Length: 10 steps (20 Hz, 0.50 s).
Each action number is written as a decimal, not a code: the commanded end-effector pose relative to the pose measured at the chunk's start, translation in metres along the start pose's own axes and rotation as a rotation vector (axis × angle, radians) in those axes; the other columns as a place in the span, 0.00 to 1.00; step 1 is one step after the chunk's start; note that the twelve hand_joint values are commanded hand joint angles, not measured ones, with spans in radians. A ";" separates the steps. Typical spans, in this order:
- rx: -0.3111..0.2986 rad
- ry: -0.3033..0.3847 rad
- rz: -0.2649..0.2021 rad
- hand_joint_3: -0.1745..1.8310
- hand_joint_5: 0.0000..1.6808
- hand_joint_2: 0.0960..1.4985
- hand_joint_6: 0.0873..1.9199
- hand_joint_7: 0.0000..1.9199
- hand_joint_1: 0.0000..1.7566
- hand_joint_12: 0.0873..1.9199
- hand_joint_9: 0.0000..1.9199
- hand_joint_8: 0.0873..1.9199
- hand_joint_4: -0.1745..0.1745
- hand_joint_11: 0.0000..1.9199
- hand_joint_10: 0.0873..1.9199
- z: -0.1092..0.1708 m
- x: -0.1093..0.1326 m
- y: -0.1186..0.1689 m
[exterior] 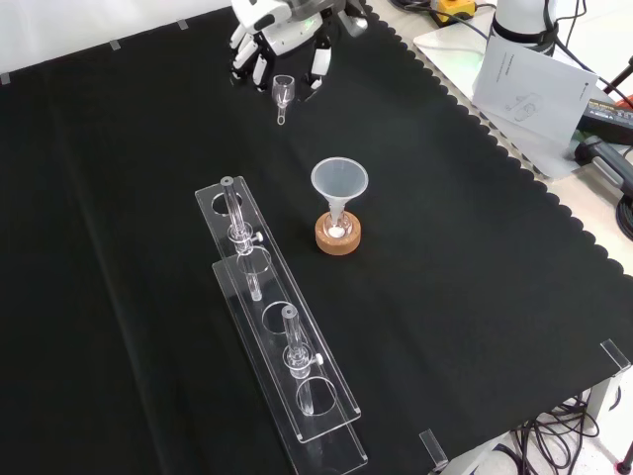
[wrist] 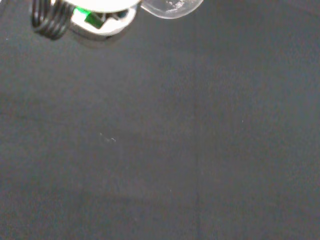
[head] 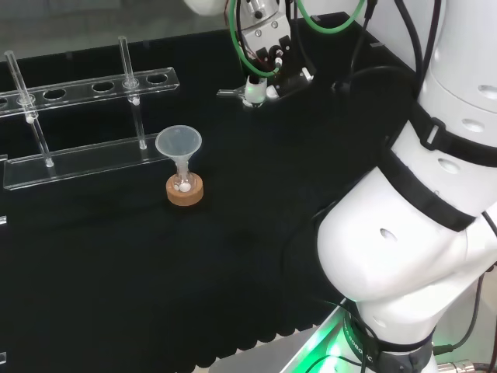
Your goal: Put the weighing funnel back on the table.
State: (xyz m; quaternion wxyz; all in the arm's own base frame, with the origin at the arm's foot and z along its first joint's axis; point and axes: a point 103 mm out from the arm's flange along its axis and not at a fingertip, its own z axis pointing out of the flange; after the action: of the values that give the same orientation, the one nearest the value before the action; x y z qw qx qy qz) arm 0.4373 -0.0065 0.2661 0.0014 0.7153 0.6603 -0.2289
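Over scalloped black cloth (exterior: 445,247), hand (exterior: 282,38) holds weighing funnel (exterior: 284,91).

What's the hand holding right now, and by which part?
The weighing funnel, it seems. The hand grips it at the bowl end between its fingers, and the short stem sticks out free.

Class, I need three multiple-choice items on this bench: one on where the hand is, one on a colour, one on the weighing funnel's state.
1. In the front view, the hand is at the: A top; B bottom; C middle.
2. The ring under the funnel is: A red; B cork brown; C blue.
3. The weighing funnel is: A beside the ring; B inside the funnel; C between the hand's fingers.
Answers: 1 A, it reaches in from the top edge. 2 B, it is tan cork. 3 C, the fingers curl round it.
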 end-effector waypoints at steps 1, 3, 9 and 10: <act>-0.002 -0.005 -0.033 0.36 0.74 0.45 0.33 0.24 0.63 0.59 0.39 0.32 1.00 0.31 0.21 0.018 -0.009 0.046; 0.000 -0.003 -0.042 0.36 0.73 0.45 0.33 0.24 0.63 0.59 0.39 0.32 1.00 0.31 0.21 0.023 -0.009 0.054; 0.016 -0.003 -0.082 0.36 0.73 0.45 0.33 0.24 0.63 0.59 0.39 0.32 1.00 0.31 0.21 0.042 -0.003 0.080; 0.017 -0.003 -0.088 0.36 0.73 0.45 0.33 0.24 0.63 0.59 0.39 0.32 1.00 0.31 0.21 0.044 -0.002 0.084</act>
State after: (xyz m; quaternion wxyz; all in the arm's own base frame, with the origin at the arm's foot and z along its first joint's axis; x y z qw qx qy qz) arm 0.4708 -0.0314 0.2336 -0.0112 0.7099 0.6643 -0.2338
